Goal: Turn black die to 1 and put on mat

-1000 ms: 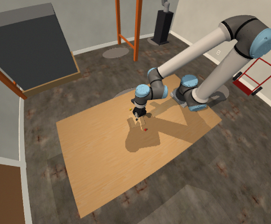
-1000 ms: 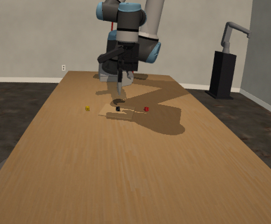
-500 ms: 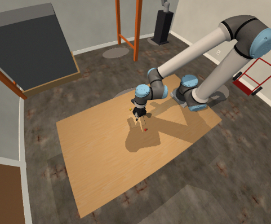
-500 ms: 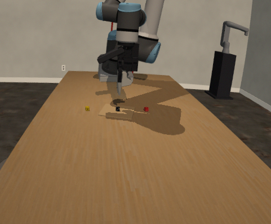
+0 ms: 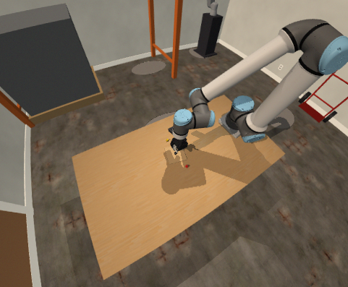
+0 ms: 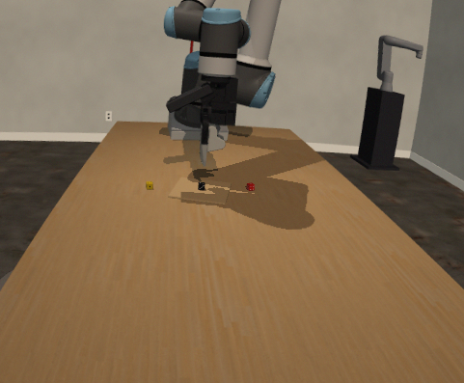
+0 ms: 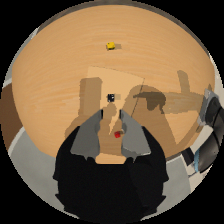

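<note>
Black die (image 6: pixel 201 185) lies inside mat (image 6: pixel 188 194) edges, jaws narrowed above.

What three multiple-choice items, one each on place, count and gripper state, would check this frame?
1. Where is the black die?
A. on the mat
B. between the fingers
C. beside the yellow die

2. How many dice are on the table?
A. two
B. three
C. four

3. How is the gripper?
A. wide open
B. shut on the red die
C. narrowed, holding nothing

Answers: 1 A, it sits on the mat below the gripper. 2 B, yellow, black and red. 3 C, its fingers hang close together above the die.
</note>
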Tool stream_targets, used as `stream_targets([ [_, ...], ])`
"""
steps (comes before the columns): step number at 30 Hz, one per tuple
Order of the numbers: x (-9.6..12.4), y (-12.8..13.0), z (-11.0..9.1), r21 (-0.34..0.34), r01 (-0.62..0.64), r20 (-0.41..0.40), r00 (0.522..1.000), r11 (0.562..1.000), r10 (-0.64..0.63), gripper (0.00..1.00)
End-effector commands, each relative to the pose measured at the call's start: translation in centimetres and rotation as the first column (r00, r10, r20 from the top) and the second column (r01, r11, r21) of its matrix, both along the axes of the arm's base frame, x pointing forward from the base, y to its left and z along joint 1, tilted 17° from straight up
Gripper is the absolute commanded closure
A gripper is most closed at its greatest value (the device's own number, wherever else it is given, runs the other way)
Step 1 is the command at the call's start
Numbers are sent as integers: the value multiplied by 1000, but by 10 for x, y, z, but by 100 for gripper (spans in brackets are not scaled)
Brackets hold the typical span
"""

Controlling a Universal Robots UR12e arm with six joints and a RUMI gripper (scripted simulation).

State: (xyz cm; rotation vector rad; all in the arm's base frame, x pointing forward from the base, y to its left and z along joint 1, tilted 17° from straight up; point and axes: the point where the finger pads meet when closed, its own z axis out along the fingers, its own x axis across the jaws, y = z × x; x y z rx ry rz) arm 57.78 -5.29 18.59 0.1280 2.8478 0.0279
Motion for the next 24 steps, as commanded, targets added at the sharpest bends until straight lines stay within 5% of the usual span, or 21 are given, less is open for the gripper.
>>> stream_targets([
  [1, 2, 0, -5, -1, 0, 1, 1000, 1000, 0, 82],
  [24, 11, 0, -32, -1, 0, 1, 1000, 1000, 0, 82],
])
